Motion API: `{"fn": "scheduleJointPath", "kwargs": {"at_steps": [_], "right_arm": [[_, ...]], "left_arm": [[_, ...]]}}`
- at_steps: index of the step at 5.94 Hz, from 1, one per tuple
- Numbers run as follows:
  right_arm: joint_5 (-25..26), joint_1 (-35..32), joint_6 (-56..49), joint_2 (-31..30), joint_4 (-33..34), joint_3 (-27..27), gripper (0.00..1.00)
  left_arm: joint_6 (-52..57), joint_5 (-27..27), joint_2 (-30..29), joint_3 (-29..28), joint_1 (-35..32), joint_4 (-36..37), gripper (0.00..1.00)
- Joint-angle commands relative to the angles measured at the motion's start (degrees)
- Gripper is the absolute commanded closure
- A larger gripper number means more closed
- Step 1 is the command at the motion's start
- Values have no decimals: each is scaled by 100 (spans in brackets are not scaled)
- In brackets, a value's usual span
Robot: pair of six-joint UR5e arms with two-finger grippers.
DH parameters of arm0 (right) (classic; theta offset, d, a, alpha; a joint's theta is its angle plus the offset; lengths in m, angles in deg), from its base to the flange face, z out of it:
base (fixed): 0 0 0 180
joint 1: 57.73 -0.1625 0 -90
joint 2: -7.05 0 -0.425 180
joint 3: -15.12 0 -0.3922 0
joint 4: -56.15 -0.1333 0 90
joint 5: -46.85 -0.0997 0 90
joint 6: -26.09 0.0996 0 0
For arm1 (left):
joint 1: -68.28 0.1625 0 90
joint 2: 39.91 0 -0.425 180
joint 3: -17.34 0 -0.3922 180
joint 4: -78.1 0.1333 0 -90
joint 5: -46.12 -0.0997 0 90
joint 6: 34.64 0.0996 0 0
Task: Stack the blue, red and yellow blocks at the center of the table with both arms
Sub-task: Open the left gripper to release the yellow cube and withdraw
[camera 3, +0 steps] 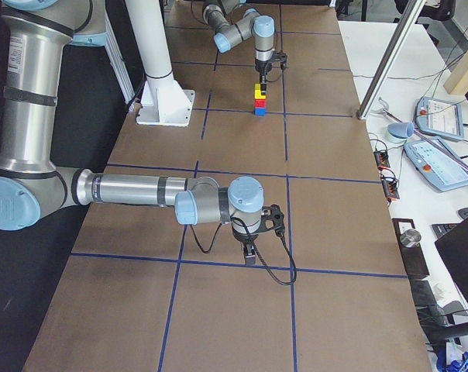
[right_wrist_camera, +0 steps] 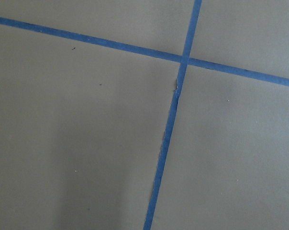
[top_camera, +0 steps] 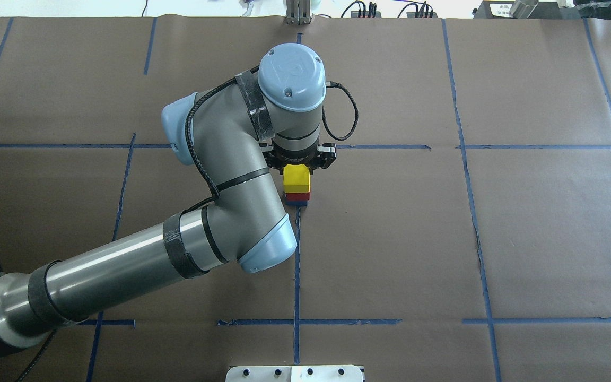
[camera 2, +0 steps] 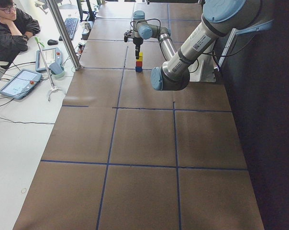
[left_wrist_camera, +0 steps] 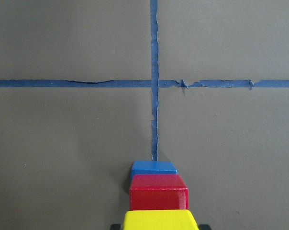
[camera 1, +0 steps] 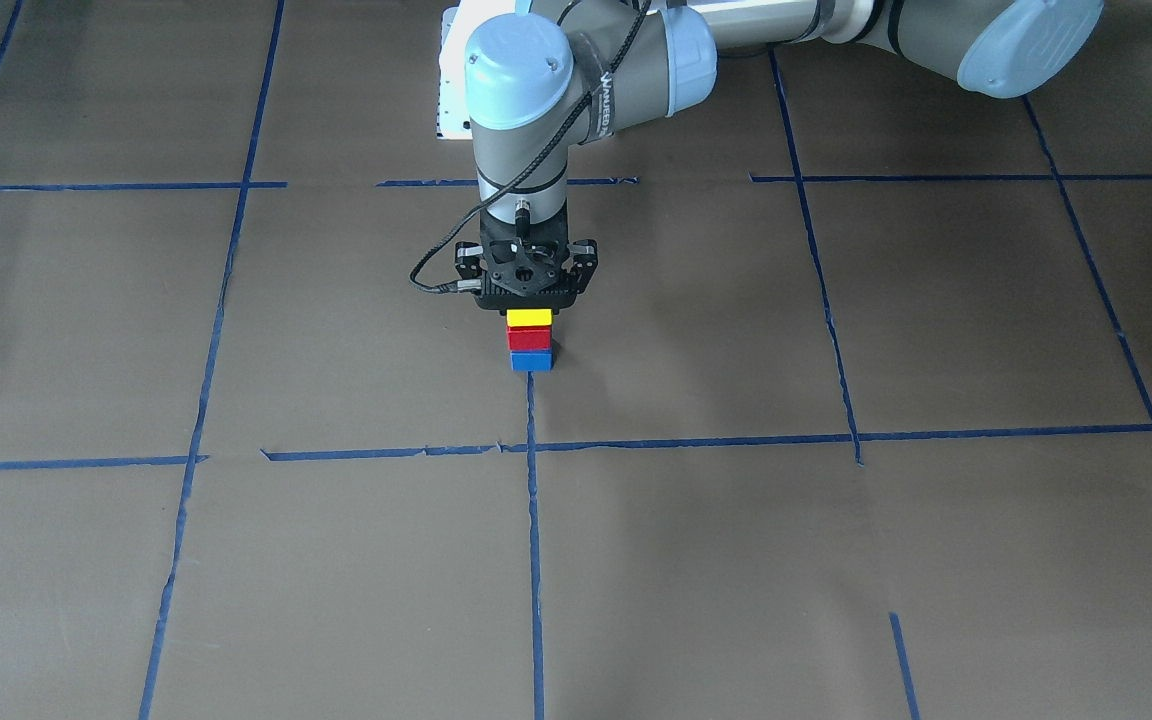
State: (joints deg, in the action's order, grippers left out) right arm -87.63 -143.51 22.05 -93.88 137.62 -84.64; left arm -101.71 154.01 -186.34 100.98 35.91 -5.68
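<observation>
At the table's [camera 1: 836, 560] centre the three blocks line up in one column: blue block [camera 1: 531, 361] on the bottom, red block [camera 1: 529, 339] on it, yellow block [camera 1: 529, 318] held just above them, not yet set down. My left gripper [camera 1: 528, 302] points straight down over the column. In the left wrist view its dark fingertips [left_wrist_camera: 205, 226] sit tight against both sides of the yellow block [left_wrist_camera: 159, 220], above the red block [left_wrist_camera: 159, 191] and blue block [left_wrist_camera: 154, 167]. My right gripper [camera 3: 252, 254] hangs low over bare table far from the stack; whether it is open or shut I cannot tell.
The white pedestal base [camera 3: 166, 105] stands at the robot's edge of the table. A metal post [camera 2: 63, 33] rises at the far edge. Beyond it is a desk with tablets [camera 2: 20, 82] and a seated person [camera 2: 10, 28].
</observation>
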Motion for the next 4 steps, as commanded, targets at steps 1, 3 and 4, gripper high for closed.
{"fn": "scheduleJointPath", "kwargs": {"at_steps": [1, 3, 4], "right_arm": [[0, 0, -9, 3, 0, 1, 0], [0, 0, 0, 3, 0, 10, 0], [0, 0, 0, 3, 0, 10, 0]], "left_arm": [[-8, -5, 0, -85, -6, -147, 69], [44, -92, 17, -85, 3, -138, 0], [45, -145, 17, -85, -6, -121, 0]]}}
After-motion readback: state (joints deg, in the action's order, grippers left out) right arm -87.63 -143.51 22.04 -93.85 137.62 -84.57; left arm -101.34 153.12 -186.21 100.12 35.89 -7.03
